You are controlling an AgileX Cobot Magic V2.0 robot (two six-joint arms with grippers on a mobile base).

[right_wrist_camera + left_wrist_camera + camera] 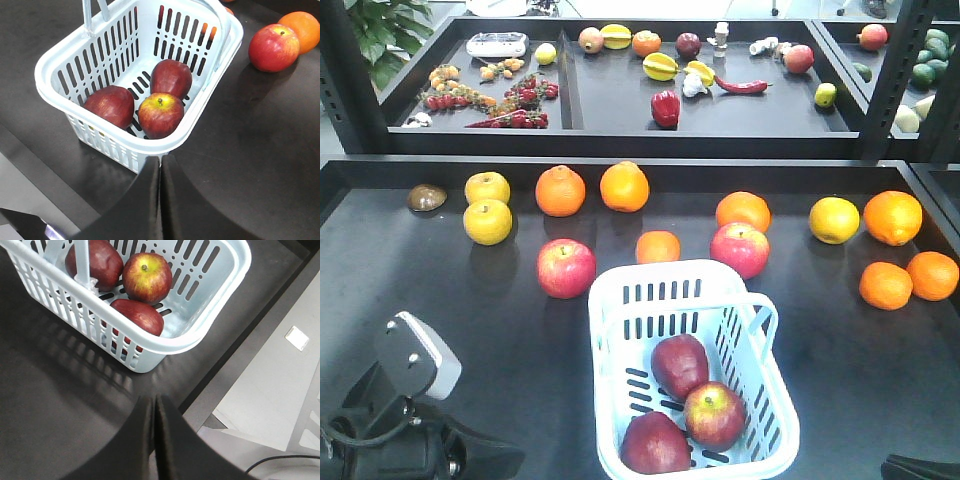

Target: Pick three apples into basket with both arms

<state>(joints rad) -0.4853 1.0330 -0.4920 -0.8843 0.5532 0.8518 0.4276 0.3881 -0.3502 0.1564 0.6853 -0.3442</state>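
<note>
Item: basket (760, 330), pale blue-white slotted plastic, set on the dark surface (440, 290) near its front edge, between the two arms; so placed, it can presumably be reached from either side. One swing handle is seen raised across the opening in the front view.

Contents: three apples, all inside the basket. Two dark maroon apples are recorded, one toward the far end (679, 365) and one at the near end (655, 444); the blushed apple (715, 414), red with a yellow-green patch around the stem, lies beside them, touching both. All three rest on the basket floor, bunched toward its near half. The task is judged complete as to placement.

Left claw (154, 410): closed, fingers pressed together, nothing held. It is poised above bare surface just outside the basket's near corner, apart from the rim.

Right claw (160, 172): closed likewise, empty, positioned just short of the basket wall on the opposite side. With nothing left to carry, the shut and withdrawn posture of both is judged a resting one.

Not to be collected, left on the surface behind the basket: two lighter pinkish-red apples (565, 268), several oranges (560, 191), and yellow fruit (487, 221). A rear tray (570, 110) of mixed produce is noted beyond.
</note>
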